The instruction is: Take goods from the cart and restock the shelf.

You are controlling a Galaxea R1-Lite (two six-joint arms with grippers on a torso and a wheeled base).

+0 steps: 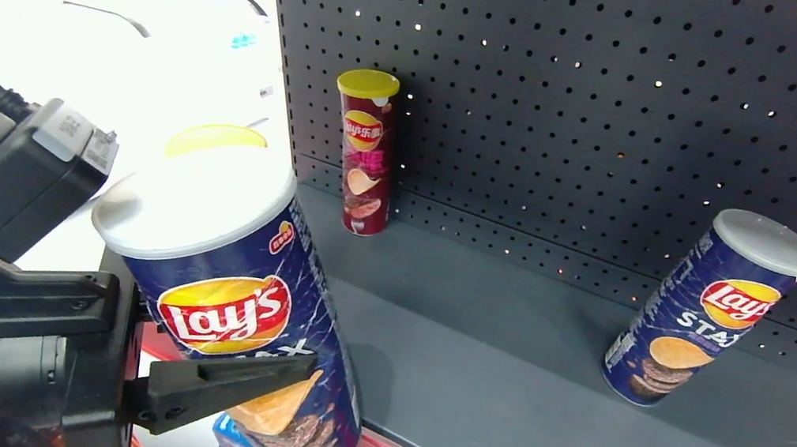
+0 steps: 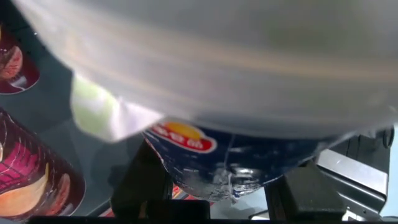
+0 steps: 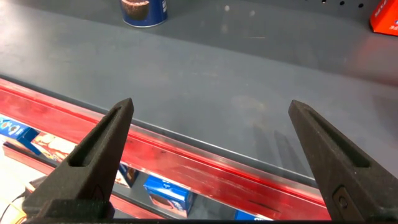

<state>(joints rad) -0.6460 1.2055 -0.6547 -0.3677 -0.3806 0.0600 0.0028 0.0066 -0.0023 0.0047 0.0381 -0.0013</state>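
Observation:
My left gripper (image 1: 239,374) is shut on a blue chips can (image 1: 248,312) with a white lid (image 1: 198,200). It holds the can tilted, at the left front corner of the grey shelf (image 1: 501,384). In the left wrist view the lid (image 2: 217,62) and the blue can wall (image 2: 205,155) sit close between the dark fingers (image 2: 140,190). A maroon can with a yellow lid (image 1: 368,155) stands at the shelf's back left. A second blue can (image 1: 704,312) stands on the right. My right gripper (image 3: 211,109) hangs open over the shelf's front edge.
A black pegboard wall (image 1: 588,86) backs the shelf. A red rail (image 3: 205,168) runs along its front edge, with blue boxes (image 3: 165,193) on the level below. An orange box (image 3: 385,15) sits far along the shelf. Maroon cans (image 2: 31,174) stand behind the held can.

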